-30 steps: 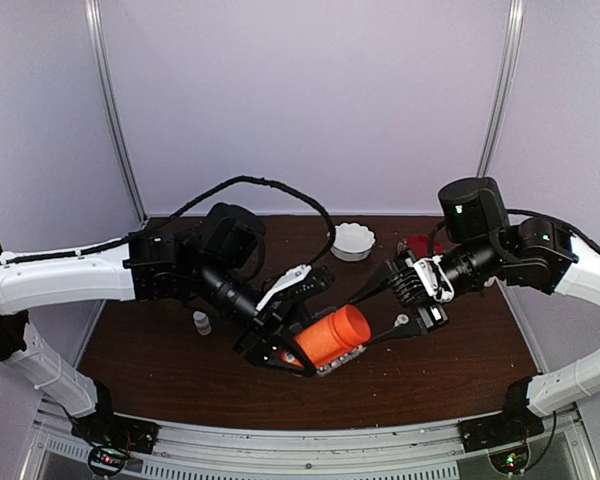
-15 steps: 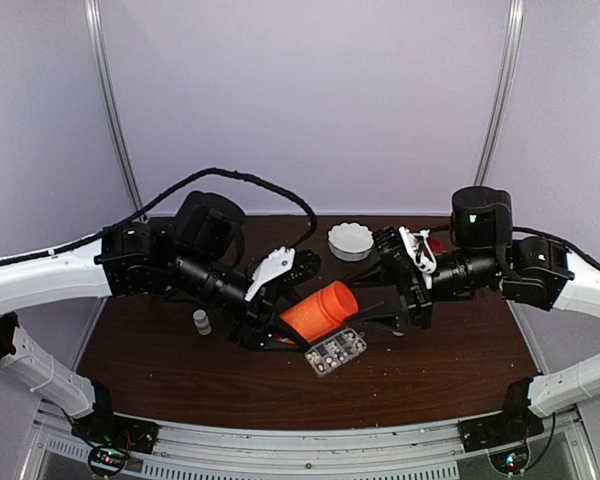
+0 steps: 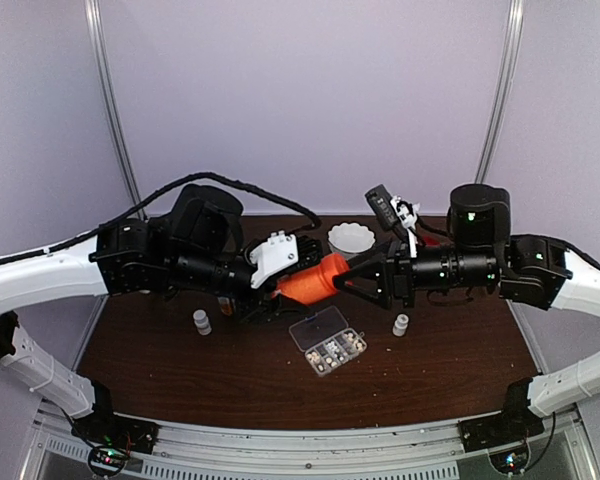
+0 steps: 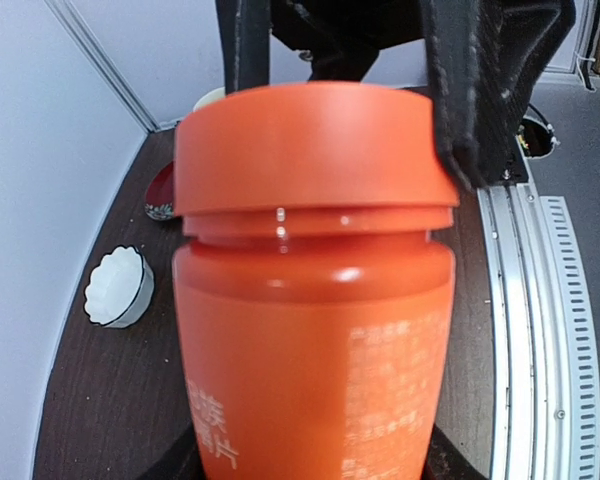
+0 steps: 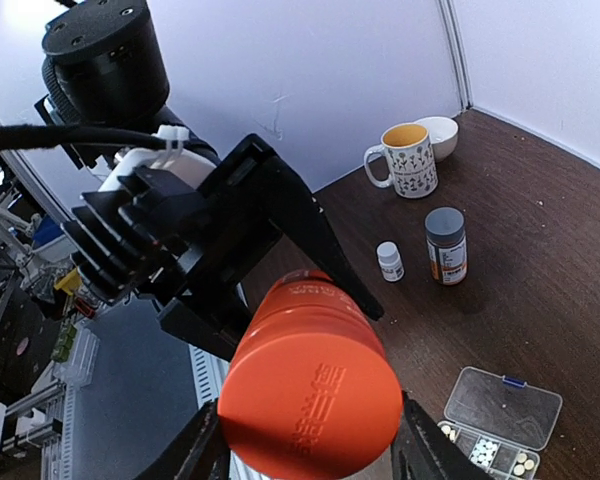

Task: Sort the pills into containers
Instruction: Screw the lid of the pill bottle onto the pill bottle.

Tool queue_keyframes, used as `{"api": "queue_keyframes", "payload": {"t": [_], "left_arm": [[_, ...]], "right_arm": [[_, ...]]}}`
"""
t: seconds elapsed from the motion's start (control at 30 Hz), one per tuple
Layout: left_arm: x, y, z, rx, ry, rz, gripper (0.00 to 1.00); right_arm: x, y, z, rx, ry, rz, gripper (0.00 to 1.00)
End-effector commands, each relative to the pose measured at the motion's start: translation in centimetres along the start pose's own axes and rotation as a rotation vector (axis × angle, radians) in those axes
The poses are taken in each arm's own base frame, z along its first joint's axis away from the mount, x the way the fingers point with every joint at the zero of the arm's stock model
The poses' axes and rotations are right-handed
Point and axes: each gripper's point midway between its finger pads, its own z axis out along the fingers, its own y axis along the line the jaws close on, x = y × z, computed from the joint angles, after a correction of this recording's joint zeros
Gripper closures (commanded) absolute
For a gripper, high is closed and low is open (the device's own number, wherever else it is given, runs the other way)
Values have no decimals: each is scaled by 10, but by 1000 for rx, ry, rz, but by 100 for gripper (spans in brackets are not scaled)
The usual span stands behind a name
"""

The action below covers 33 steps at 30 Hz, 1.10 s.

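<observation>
The left jaws are clenched around the body of the orange bottle [image 3: 310, 284], and the right jaws are closed on its cap [image 5: 310, 410]. Between them they hold it lying on its side in the air above the middle of the worktop [image 3: 180, 370].

Nearest to me, just below that bottle, the clear organizer box [image 3: 328, 340] sits on the worktop with its lid thrown back. Pills already lie in the compartments at its near end. From here I cannot tell how many compartments are filled.

A little further in, one small white bottle [image 3: 202, 321] stands to the left of the box and another [image 3: 401, 325] to its right, both upright and apart from it.

Beyond the held bottle, the white scalloped bowl [image 3: 351, 240] sits by the far edge. From the right wrist view a patterned mug [image 5: 408, 160] and a dark-capped bottle [image 5: 446, 245] show toward the far left corner, tucked under the left arm in the view from above.

As I read it, the sorting is well under way. The orange cap is still seated on its bottle, so the step in hand looks like opening it. Whatever is inside has yet to be tipped out and shared among the compartments.
</observation>
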Motion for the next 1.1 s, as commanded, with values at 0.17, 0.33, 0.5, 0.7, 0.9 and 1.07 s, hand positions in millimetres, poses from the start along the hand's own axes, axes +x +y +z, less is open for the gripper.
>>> {"api": "queue_keyframes", "payload": {"t": [0.17, 0.33, 0.5, 0.7, 0.9, 1.07], "left_arm": [[-48, 2, -8, 56, -207, 26, 100], [-47, -17, -12, 159, -221, -10, 100], [-46, -40, -12, 306, -228, -49, 100], [-38, -60, -4, 456, -185, -113, 100], [-33, -62, 2, 471, -155, -131, 100], [-34, -60, 3, 467, -154, -134, 100]], "right_arm": [[-9, 24, -38, -60, -39, -135, 6], [11, 28, -54, -100, 46, -505, 5], [36, 31, -60, -169, 103, -828, 9], [24, 33, -53, -189, 121, -952, 9], [23, 34, -41, -234, 175, -962, 12], [23, 36, -33, -246, 186, -962, 18]]}}
